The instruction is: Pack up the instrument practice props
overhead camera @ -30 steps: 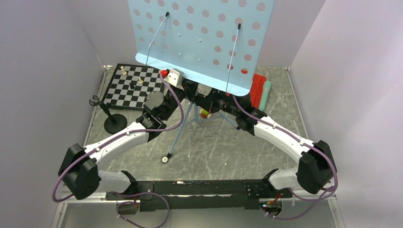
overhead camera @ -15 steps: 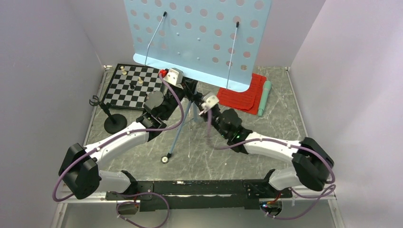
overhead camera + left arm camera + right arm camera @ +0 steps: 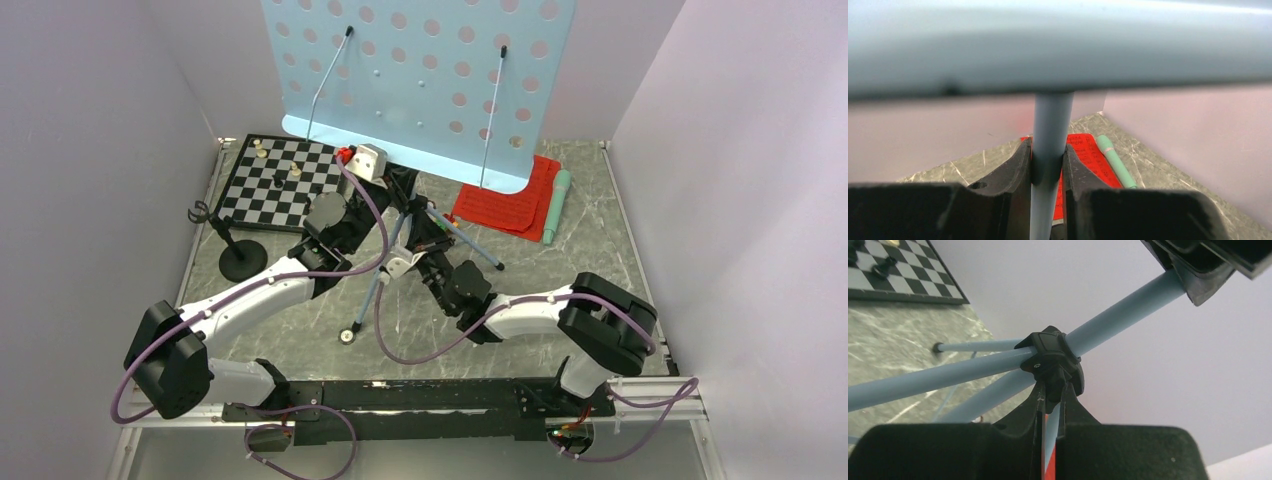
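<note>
The light blue perforated music stand (image 3: 420, 80) stands on its tripod at the table's middle back. My left gripper (image 3: 403, 193) is shut on its blue pole (image 3: 1050, 135) just under the panel. My right gripper (image 3: 428, 250) reaches up from below, and its jaws are shut on the black tripod hub (image 3: 1050, 357). The red sheet-music pages (image 3: 505, 205) lie flat at the back right, and they also show in the left wrist view (image 3: 1087, 155). The mint-green microphone (image 3: 556, 205) lies along their right edge. The black round-base mic stand (image 3: 238, 262) stands at the left.
A black-and-white chessboard (image 3: 285, 180) with a few pieces lies at the back left. One tripod leg ends in a foot (image 3: 347, 336) near the table's middle. Another leg (image 3: 465, 240) sticks out to the right. Grey walls close in both sides and the back.
My right arm has turned its wrist; its gripper still sits under the stand, shut on the tripod hub. The red pages and microphone are uncovered. The left arm holds still.
</note>
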